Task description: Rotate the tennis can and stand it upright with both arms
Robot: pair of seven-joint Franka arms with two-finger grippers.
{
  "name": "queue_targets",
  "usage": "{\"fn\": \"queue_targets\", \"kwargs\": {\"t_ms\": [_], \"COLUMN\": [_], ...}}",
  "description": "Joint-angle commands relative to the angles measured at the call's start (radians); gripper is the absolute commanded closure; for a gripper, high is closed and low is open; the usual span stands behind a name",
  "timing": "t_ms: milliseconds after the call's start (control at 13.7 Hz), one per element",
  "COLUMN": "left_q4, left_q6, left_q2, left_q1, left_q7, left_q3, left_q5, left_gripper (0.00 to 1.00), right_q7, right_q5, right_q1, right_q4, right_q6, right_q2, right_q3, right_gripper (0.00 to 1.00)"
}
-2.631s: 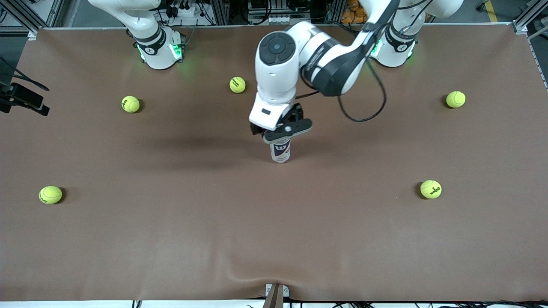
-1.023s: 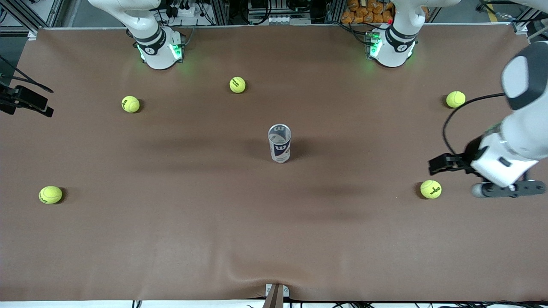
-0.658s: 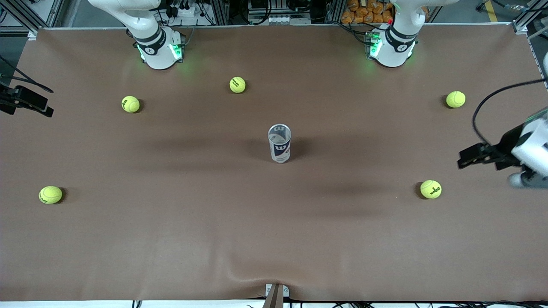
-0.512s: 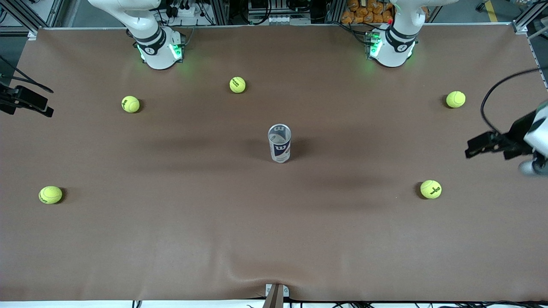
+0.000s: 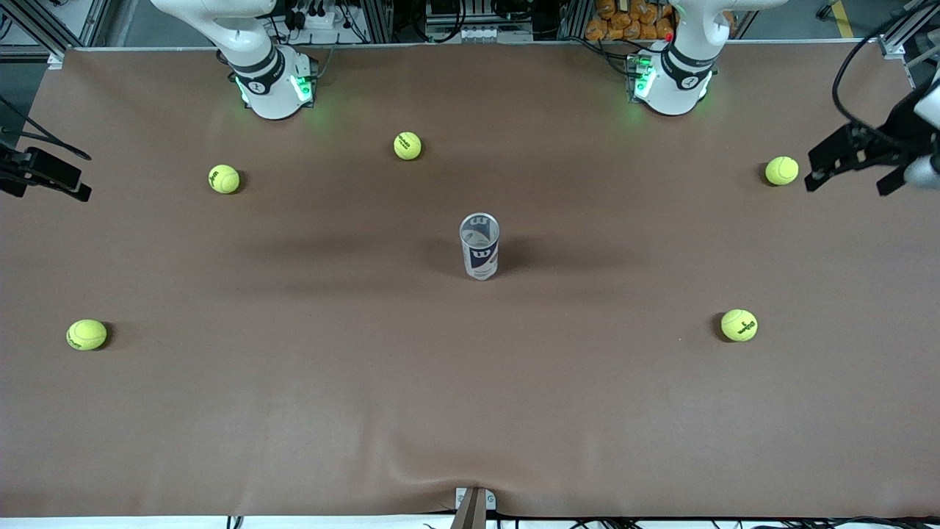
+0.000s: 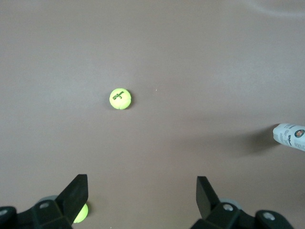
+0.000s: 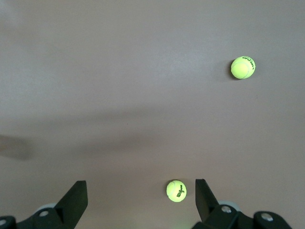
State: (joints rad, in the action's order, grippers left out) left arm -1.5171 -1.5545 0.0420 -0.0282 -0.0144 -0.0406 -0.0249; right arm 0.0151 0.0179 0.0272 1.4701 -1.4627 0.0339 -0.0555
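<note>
Found the tennis can (image 5: 479, 246) upright at mid-table, free of both arms, open mouth with silvery rim on top. Read a big white "W" on the navy band of its label; could not make out the smaller print. Saw the left gripper (image 5: 852, 176) hanging over the table edge at the left arm's end, fingers spread wide, gripping nothing. Saw the right gripper (image 7: 140, 188) released too, empty, above the cloth at the right arm's end. Counted five yellow-green tennis balls (image 5: 407, 145) scattered well apart from the can. Read "Wilson" in dark script on one ball (image 7: 176, 191).
</note>
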Motion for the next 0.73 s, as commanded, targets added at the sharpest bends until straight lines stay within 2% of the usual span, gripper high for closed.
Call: {"fn": "queue_targets", "kwargs": {"t_ms": [0, 219, 658], "left_q4": [-0.101, -0.081, -0.083], "left_q6": [-0.019, -0.025, -0.024], "left_q2": [0.079, 0.067, 0.053], "left_q1": [-0.015, -0.015, -0.016], "left_q7": [0.018, 0.025, 0.034], "left_q3": [0.022, 0.025, 0.036], "left_q5": [0.025, 0.069, 0.072], "left_gripper": [0.0, 0.0, 0.0], "right_q7": [0.013, 0.013, 0.013], "right_q5": [0.004, 0.004, 0.004], "right_q1": [0.0, 0.0, 0.0], "right_q4": [0.009, 0.009, 0.009], "right_q6": [-0.007, -0.005, -0.007], "right_q2": [-0.008, -0.008, -0.008], "right_q3": [0.002, 0.002, 0.002], "right_gripper": [0.0, 0.0, 0.0]}}
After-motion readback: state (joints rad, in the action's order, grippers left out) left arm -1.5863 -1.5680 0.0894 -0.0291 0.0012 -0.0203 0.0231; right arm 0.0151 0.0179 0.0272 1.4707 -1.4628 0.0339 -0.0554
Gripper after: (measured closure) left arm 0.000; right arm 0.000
